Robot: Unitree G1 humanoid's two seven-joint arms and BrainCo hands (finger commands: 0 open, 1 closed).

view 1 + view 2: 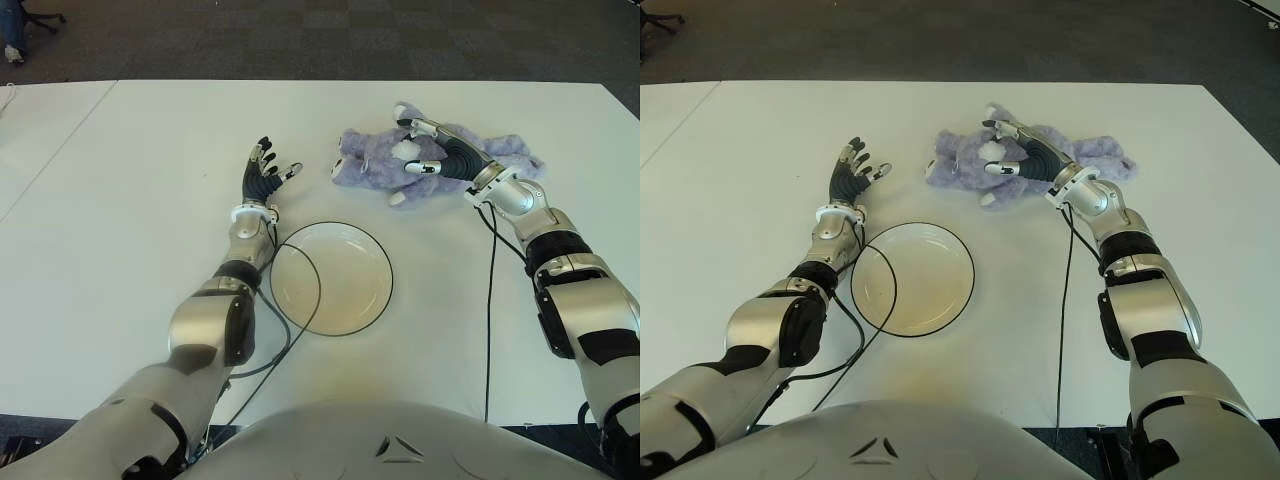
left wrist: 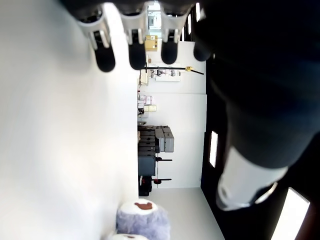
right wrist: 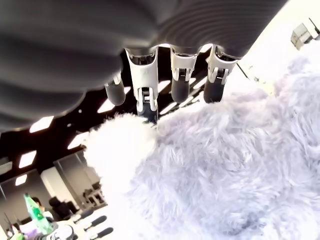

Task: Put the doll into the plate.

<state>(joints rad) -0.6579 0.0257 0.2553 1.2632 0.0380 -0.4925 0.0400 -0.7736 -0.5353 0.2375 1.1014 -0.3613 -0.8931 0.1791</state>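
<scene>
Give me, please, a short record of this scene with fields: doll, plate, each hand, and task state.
doll: purple plush, lying on the table, beyond the plate and toward the robot's right
plate: white with a dark rim, nothing in it, near the robot
right hand: on top of the doll, fingers spread over the fur, not yet closed
left hand: open, holding nothing, beside the plate on its left
task state: doll not lifted, not in the plate
</scene>
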